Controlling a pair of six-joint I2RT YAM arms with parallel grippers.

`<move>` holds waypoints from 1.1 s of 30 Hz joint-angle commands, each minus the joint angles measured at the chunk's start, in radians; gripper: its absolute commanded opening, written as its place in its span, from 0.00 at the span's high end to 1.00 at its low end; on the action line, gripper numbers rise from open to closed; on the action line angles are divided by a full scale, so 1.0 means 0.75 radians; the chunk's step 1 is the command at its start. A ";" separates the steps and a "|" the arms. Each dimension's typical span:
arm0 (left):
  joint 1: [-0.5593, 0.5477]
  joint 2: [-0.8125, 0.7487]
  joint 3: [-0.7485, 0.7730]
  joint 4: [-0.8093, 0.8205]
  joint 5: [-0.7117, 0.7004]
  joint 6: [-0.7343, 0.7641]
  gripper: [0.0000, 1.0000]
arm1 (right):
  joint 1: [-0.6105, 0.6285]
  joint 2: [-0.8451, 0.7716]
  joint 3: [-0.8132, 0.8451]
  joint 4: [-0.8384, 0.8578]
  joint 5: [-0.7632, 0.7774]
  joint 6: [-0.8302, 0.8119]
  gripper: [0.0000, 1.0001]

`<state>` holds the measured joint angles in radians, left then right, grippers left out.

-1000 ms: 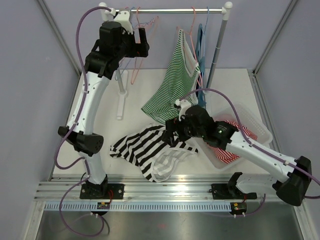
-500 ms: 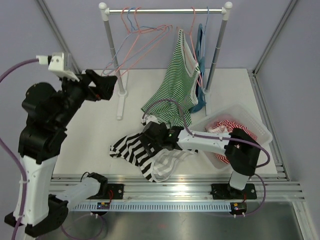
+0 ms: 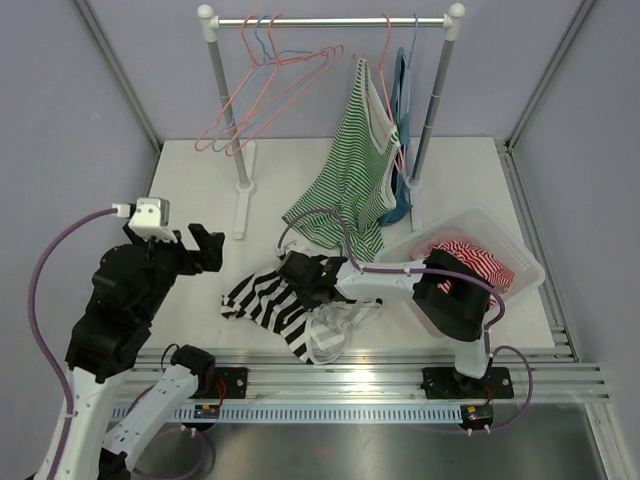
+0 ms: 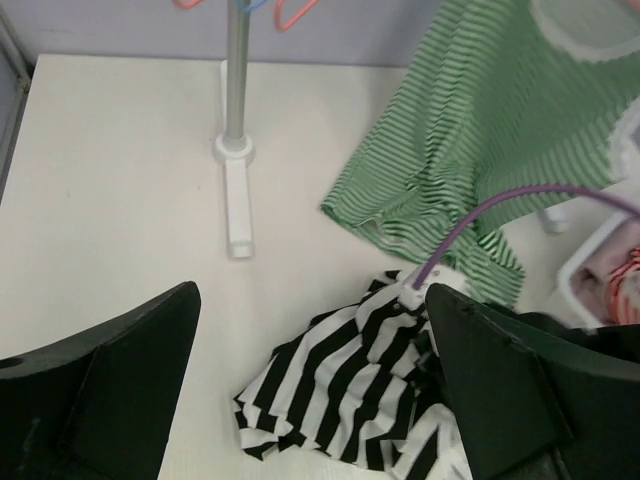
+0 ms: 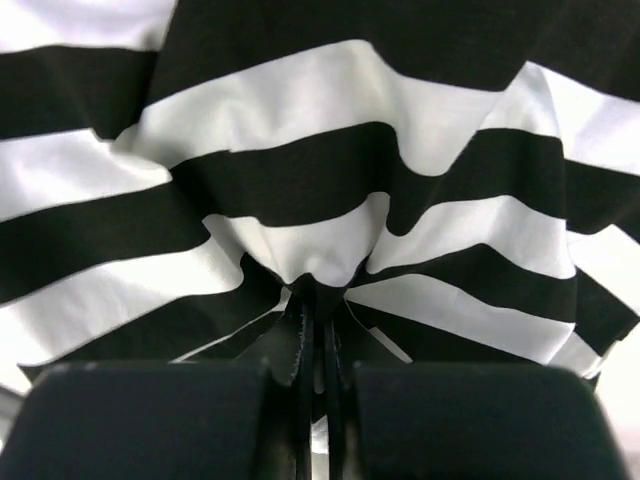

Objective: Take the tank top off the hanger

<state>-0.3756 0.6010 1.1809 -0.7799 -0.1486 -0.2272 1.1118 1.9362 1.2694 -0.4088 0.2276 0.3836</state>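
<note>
A green-and-white striped tank top (image 3: 350, 170) hangs from a pink hanger (image 3: 386, 45) on the rail, its hem resting on the table; it also fills the upper right of the left wrist view (image 4: 480, 130). A black-and-white striped tank top (image 3: 265, 300) lies crumpled on the table in front of it. My right gripper (image 3: 305, 275) is down on this top and shut, pinching a fold of the striped cloth (image 5: 330, 200) between its fingers. My left gripper (image 3: 200, 250) hovers open at the left, above the table, holding nothing (image 4: 310, 295).
Several empty pink and blue hangers (image 3: 265, 90) hang at the left of the rail (image 3: 330, 21). The rack's left post (image 4: 237, 100) stands on a white foot. A clear plastic bin (image 3: 520, 255) at the right holds red-striped cloth (image 3: 470, 255).
My left arm has swung down from the rail to the near left. My right gripper has moved left onto the black-and-white top and shut on its cloth.
</note>
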 commanded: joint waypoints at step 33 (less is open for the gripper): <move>0.171 -0.184 -0.353 0.261 -0.103 0.053 0.01 | -0.111 -1.099 0.590 -1.596 1.102 0.536 1.00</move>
<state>-0.2642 0.4644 0.9218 -0.6453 -0.2546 -0.1986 1.1046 1.0370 1.7168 -1.3022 0.9325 0.6624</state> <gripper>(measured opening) 0.987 0.022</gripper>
